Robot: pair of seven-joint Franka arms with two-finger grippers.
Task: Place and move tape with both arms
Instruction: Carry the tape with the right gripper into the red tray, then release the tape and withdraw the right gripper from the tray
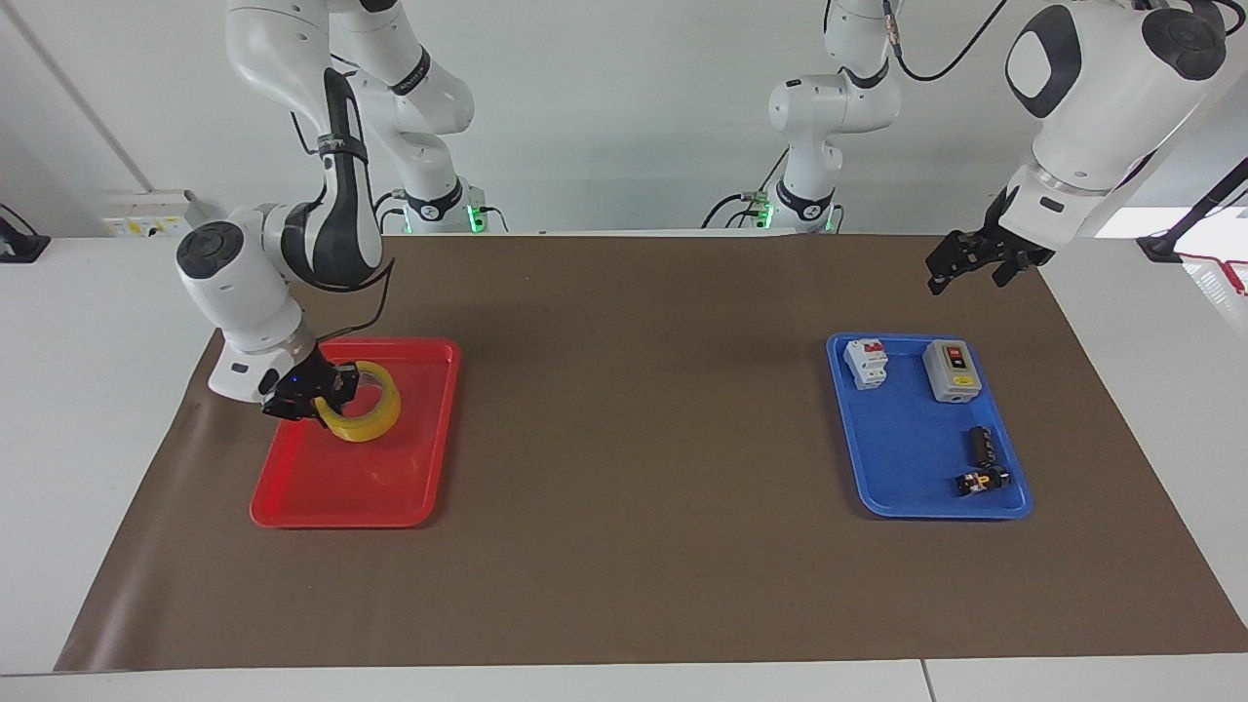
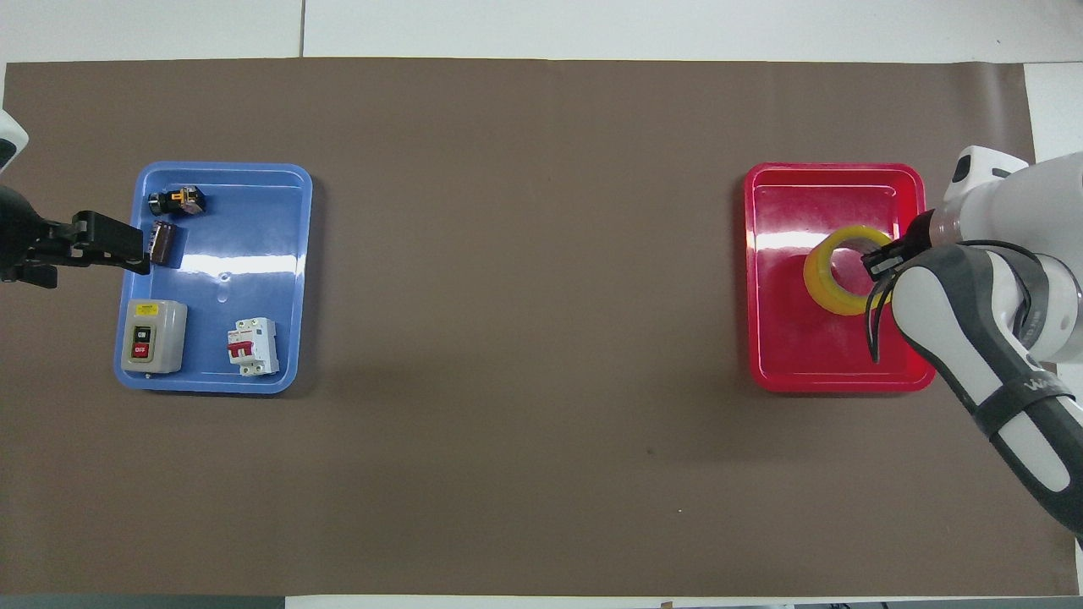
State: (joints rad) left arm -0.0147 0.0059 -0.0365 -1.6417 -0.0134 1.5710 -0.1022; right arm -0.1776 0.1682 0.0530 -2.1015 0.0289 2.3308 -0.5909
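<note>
The yellow tape (image 1: 375, 417) is gripped by its rim in my right gripper (image 1: 327, 398), which is shut on it. The roll hangs tilted, low over the red tray (image 1: 341, 497) at the right arm's end of the table. In the overhead view the tape (image 2: 822, 275) sits over the middle of the red tray (image 2: 787, 355), with the right gripper (image 2: 880, 258) at the roll's rim. My left gripper (image 1: 965, 278) is open and empty, raised over the mat beside the blue tray (image 1: 907, 448). It waits there; it also shows in the overhead view (image 2: 127, 245).
The blue tray (image 2: 254, 211) holds a grey on/off switch box (image 2: 151, 336), a white circuit breaker (image 2: 252, 347) and two small dark parts (image 2: 169, 220). A brown mat (image 1: 634, 439) covers the table. The bases of my two white arms stand at the robots' edge.
</note>
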